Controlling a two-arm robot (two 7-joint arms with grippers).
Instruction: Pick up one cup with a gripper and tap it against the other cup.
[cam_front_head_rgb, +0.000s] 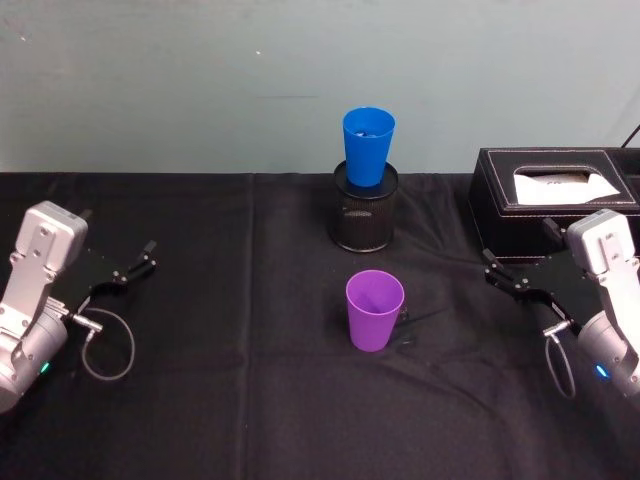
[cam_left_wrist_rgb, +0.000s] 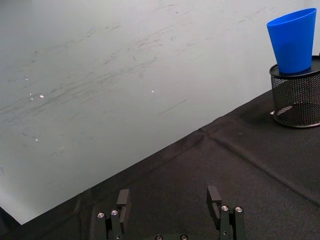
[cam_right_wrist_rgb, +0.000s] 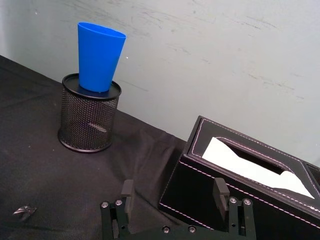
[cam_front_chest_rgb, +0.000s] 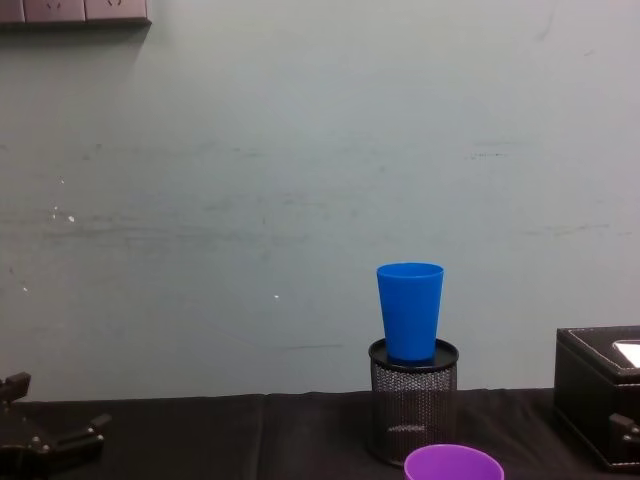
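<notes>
1. Because the purple cup (cam_front_head_rgb: 375, 310) stands upright on the black cloth (cam_front_head_rgb: 250, 400) with nothing gripping it, you can judge from the head view that the task is not yet begun: the pick, the lift and the tap are all left to do. The blue cup (cam_front_head_rgb: 368, 146) sits upright on the mesh holder (cam_front_head_rgb: 365, 208) just behind the purple one. The left gripper (cam_front_head_rgb: 140, 262) rests well off to the left and the right gripper (cam_front_head_rgb: 500, 272) well off to the right, beside the tissue box (cam_front_head_rgb: 545, 190). Both cups are smooth, tapered plastic without handles, so you have no lip or grip feature to rely on.
2. In the left wrist view, the left gripper (cam_left_wrist_rgb: 168, 200) has its flat black fingers spread wide and holds nothing. Past them you see the blue cup (cam_left_wrist_rgb: 292, 42) seated on the holder (cam_left_wrist_rgb: 297, 97), whose woven wire wall is see-through.
3. In the right wrist view, the right gripper (cam_right_wrist_rgb: 173, 195) is likewise spread wide and empty, close to a corner of the tissue box (cam_right_wrist_rgb: 240, 200), which looks like stitched leatherette with white tissue in its slot. The blue cup (cam_right_wrist_rgb: 98, 56) stands upright on the holder (cam_right_wrist_rgb: 90, 117).
4. In the chest view, the blue cup (cam_front_chest_rgb: 410, 310) stands well clear above the holder's (cam_front_chest_rgb: 413, 405) rim, and the purple cup's (cam_front_chest_rgb: 453, 464) rim shows in front, below it. You will probably need to raise the purple cup for the two plastic walls to meet.
</notes>
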